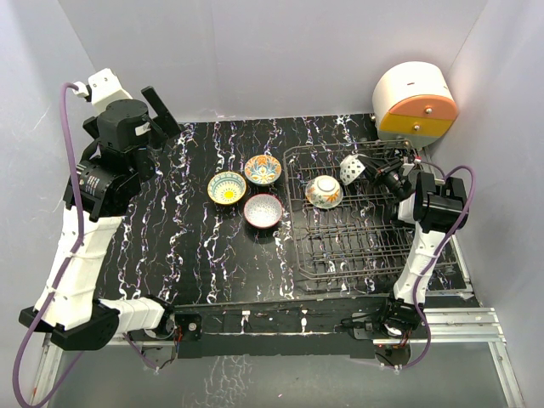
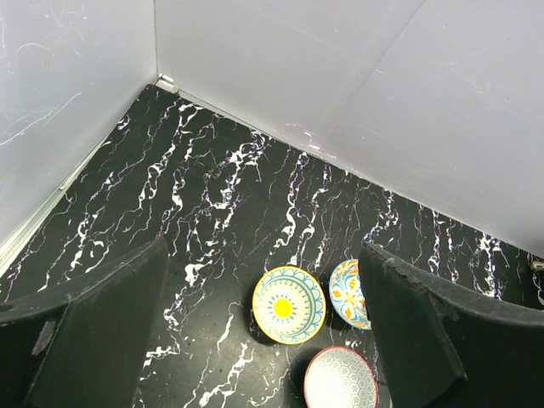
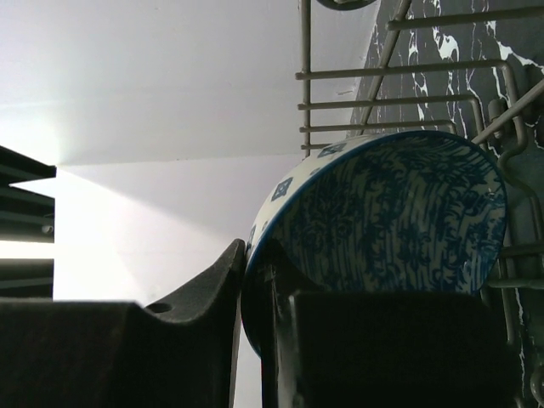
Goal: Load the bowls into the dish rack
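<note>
Three bowls sit on the black marbled table left of the dish rack (image 1: 365, 229): a yellow one (image 1: 226, 188), an orange floral one (image 1: 263, 169) and a pink-grey one (image 1: 263, 210). A fourth bowl (image 1: 324, 191) leans in the rack's far left part. My right gripper (image 1: 371, 172) is shut on the rim of a blue-patterned bowl (image 1: 352, 169), held on edge over the rack's far row. In the right wrist view the blue bowl (image 3: 399, 212) fills the frame, pinched at my right gripper (image 3: 255, 280). My left gripper (image 1: 157, 110) is open and raised high at the far left. In its wrist view my left gripper (image 2: 263, 340) looks down on the yellow (image 2: 289, 303), orange (image 2: 347, 291) and pink-grey (image 2: 340, 380) bowls.
A round white-and-orange appliance (image 1: 414, 104) stands at the back right behind the rack. Grey walls close in the back and sides. Rack wires (image 3: 340, 76) run close behind the blue bowl. A metal frame rail (image 1: 459, 319) runs along the near edge.
</note>
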Available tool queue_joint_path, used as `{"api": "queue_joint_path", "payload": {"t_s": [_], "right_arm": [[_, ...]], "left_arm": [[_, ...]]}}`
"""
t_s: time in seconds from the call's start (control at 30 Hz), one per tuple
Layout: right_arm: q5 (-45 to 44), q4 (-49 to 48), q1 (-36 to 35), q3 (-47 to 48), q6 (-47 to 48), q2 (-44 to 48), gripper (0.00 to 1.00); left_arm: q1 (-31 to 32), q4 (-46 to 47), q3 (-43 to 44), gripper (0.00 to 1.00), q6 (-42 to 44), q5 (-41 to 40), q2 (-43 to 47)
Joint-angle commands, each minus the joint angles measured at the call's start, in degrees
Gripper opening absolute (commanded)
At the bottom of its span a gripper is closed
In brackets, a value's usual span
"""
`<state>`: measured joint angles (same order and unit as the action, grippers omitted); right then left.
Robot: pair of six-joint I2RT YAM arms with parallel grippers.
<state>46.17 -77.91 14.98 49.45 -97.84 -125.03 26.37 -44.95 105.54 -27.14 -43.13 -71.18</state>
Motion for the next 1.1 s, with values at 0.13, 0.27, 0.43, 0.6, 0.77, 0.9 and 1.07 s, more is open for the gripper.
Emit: {"api": "queue_joint_path", "payload": {"t_s": [0.13, 0.27, 0.43, 0.6, 0.77, 0.9, 1.07], "right_arm": [[-2.11, 0.72, -0.06, -5.52, 2.76, 0.82, 0.19], [-3.19, 4.72, 0.34, -7.44, 4.83, 3.06, 0.22], [-4.22, 8.45, 1.71, -9.61, 6.30, 5.83, 0.26], [-5.66, 20.29, 3.21, -9.76, 12.23, 11.16, 0.32], [-8.20, 43.38, 3.87, -4.16, 23.77, 16.88, 0.35], [-11.18, 61.68, 3.83, 1.90, 32.77, 18.85, 0.39], [-14.45, 70.56, 3.91, 2.70, 36.54, 20.78, 0.42]], "left_arm": [[0.17, 1.04, 0.47, 0.91, 0.11, -0.11, 0.48], [0.15, 0.99, 0.30, 0.91, 0.29, -0.11, 0.69], [0.17, 1.57, 0.03, 0.91, 0.49, 0.65, 0.45], [0.18, 2.26, -0.09, 0.91, 0.86, 1.26, 0.21], [0.17, 2.71, -0.75, 0.91, 0.81, 1.60, 0.65], [0.17, 2.67, -2.16, 0.91, 0.30, 1.44, 1.95], [0.17, 2.54, -3.91, 0.91, -0.20, 0.97, 3.53]]}}
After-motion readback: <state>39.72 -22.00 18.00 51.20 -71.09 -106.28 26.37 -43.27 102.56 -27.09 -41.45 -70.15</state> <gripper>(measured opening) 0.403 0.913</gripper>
